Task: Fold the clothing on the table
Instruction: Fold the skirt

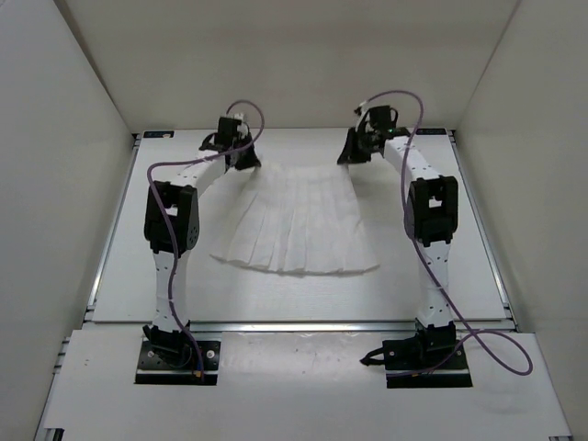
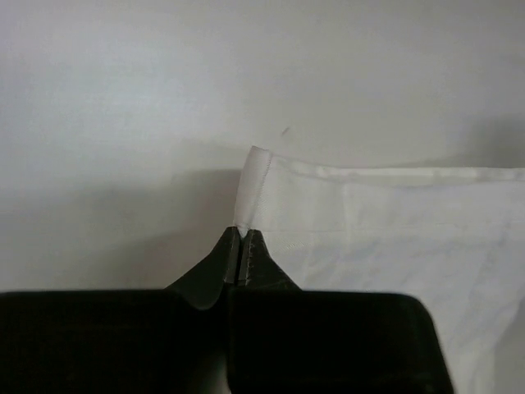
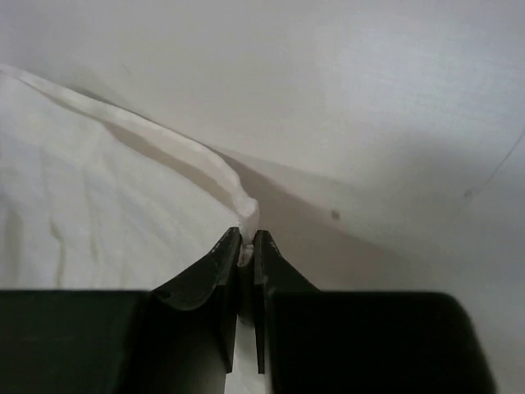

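The fingers (image 2: 209, 275) of the left gripper (image 2: 239, 246) are clenched on the far left corner of the clothing (image 1: 296, 220). The right gripper (image 3: 248, 248) is clamped the same way on the far right corner. The clothing lies spread out in the middle of the table (image 1: 441, 294), with its narrow band raised at the far side and its wide hem toward the arm bases. This looks like the start of the first fold, with both corners caught. Next, I judge, both arms must carry the band together evenly toward the near hem. How much cloth each pinch holds is hard to make out, and from above the wrists hide the fingertips.
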`<state>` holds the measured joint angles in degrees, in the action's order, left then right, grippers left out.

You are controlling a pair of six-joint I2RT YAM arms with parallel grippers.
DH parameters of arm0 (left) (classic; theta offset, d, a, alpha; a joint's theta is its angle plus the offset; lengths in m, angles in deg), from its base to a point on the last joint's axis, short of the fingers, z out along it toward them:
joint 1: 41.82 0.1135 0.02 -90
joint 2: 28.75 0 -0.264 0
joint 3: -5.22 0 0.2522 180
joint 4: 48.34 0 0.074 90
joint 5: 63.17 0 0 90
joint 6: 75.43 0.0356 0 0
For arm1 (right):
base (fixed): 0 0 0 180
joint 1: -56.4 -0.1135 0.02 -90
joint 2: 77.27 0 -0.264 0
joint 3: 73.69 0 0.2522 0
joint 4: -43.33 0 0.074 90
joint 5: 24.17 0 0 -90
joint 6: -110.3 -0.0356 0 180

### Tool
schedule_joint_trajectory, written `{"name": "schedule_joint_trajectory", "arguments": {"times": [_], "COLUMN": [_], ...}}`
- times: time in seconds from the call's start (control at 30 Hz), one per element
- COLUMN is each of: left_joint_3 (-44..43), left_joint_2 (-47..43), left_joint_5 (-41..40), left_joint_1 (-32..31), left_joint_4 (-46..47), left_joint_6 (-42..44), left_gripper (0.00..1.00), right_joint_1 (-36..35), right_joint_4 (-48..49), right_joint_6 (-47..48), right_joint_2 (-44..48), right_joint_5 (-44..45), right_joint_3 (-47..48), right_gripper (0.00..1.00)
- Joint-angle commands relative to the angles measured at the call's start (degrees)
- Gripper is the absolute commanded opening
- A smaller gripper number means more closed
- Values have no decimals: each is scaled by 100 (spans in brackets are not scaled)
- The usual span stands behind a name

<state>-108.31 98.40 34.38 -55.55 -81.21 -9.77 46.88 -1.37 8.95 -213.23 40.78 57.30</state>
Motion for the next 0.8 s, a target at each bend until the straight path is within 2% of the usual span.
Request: {"name": "schedule_joint_trajectory", "arguments": {"times": [0.0,0.07,0.13,0.2,0.27,0.33,0.37,0.4,0.43,0.47,0.5,0.57,0.63,0.7,0.77], "left_joint_3": [-1576,-2298,-2424,-2162,-1522,-156,765,1279,2381,3479,4456,5592,6274,6924,7259], "left_joint_2": [-243,-540,-1014,-1514,-2105,-2920,-3403,-3677,-4324,-4948,-5259,-6391,-7027,-7781,-8195], "left_joint_5": [475,616,564,423,352,222,212,81,36,-243,-480,-746,-966,-1088,-1142], "left_joint_1": [125,187,196,153,47,-50,-146,-260,-331,-531,-751,-1078,-1472,-1605,-1448], "left_joint_4": [-56,-136,21,249,487,811,969,1293,1688,1840,2198,2080,1520,1026,866], "left_joint_6": [316,263,359,570,728,746,746,764,659,606,571,430,264,149,-79], "left_gripper": [0,0,0,0,0,0,0,0,0,0,0,0,0,0,0], "right_joint_1": [406,626,775,802,750,697,645,601,531,460,373,162,-5,-120,-235], "right_joint_4": [342,596,712,572,448,797,974,1446,1885,2029,2257,2242,2172,2127,2293], "right_joint_6": [-454,-919,-939,-625,-254,-43,-68,-121,-234,-314,-315,-437,-691,-859,-1052], "right_joint_2": [421,569,982,1648,2247,3263,3539,4124,4739,5337,5622,6691,7352,8056,8234], "right_joint_5": [-419,-772,-729,-720,-553,-526,-518,-483,-500,-456,-326,-97,1,-34,27], "right_joint_3": [1701,2458,2761,2378,1508,-436,-1003,-2236,-3423,-4026,-5059,-6723,-7587,-8310,-8610], "right_gripper": [0,0,0,0,0,0,0,1,1,0,0,0,0,0,0]}}
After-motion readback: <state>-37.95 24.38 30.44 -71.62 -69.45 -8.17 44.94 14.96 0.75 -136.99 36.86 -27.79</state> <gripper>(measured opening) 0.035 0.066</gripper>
